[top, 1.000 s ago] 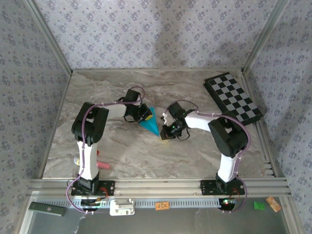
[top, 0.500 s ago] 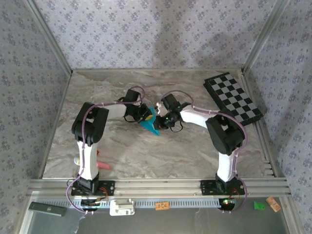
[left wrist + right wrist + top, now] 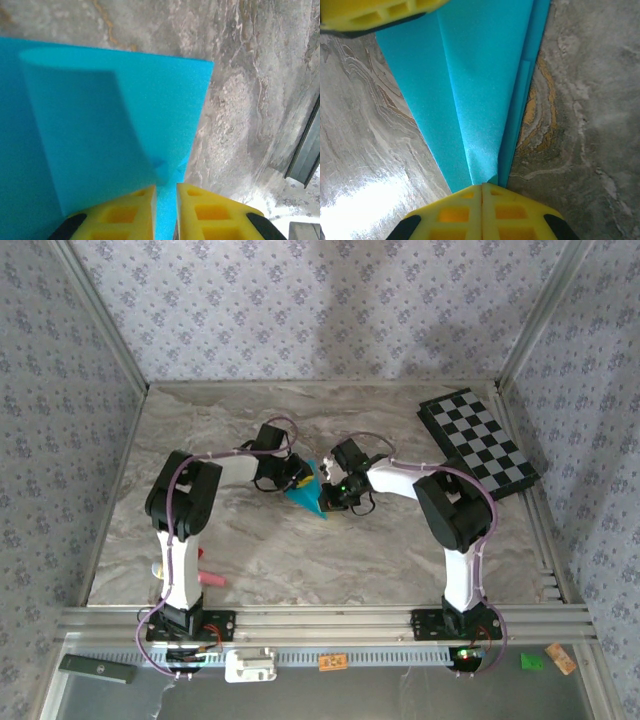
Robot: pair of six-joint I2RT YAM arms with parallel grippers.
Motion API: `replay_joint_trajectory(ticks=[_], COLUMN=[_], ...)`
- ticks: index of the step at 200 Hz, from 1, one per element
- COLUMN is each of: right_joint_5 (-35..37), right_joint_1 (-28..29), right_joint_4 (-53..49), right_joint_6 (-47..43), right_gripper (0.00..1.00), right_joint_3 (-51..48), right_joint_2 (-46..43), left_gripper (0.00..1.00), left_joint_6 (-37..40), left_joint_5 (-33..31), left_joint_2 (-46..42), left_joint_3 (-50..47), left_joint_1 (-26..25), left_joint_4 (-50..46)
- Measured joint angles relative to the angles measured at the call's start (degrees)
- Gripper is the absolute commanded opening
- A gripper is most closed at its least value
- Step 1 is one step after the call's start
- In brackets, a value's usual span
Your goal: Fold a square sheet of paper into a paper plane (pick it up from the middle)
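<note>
A: What are the claws doing?

B: The right gripper [image 3: 481, 186] has its yellow fingers pressed together on the narrow end of the paper plane [image 3: 480, 75]. The left gripper [image 3: 166, 186] is slightly open over the wide end, with a thin strip of cyan between its fingers.

A: Where is it? Any print on it?

B: It spans between both claws over the middle of the marble table [image 3: 250, 550]. The paper is plain cyan and creased. The checkered board [image 3: 478, 440] lies well apart at the far right.
</note>
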Motion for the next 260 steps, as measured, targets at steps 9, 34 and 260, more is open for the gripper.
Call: replay_joint_trajectory(ticks=[9, 34, 260], right_joint_5=[0.0, 0.0, 2.2], right_joint_1=[0.0, 0.0, 0.4], right_joint_4=[-0.2, -0.4, -6.9], right_joint_6=[-0.2, -0.5, -4.5], right_gripper=[0.07, 0.07, 0.06], right_joint_3=[0.0, 0.0, 2.7], right_joint_2=[0.0, 0.0, 0.7], left_gripper=[0.19, 0.17, 0.1], left_joint_6=[1.0, 3.6, 11.1], left_joint_5=[-0.1, -0.7, 2.2], left_joint_2=[-1.5, -6.2, -1.2], left_joint_3=[-1.1, -3.8, -3.8], left_joint_1=[-0.1, -0.6, -2.6], left_joint_4=[0.0, 0.6, 0.6])
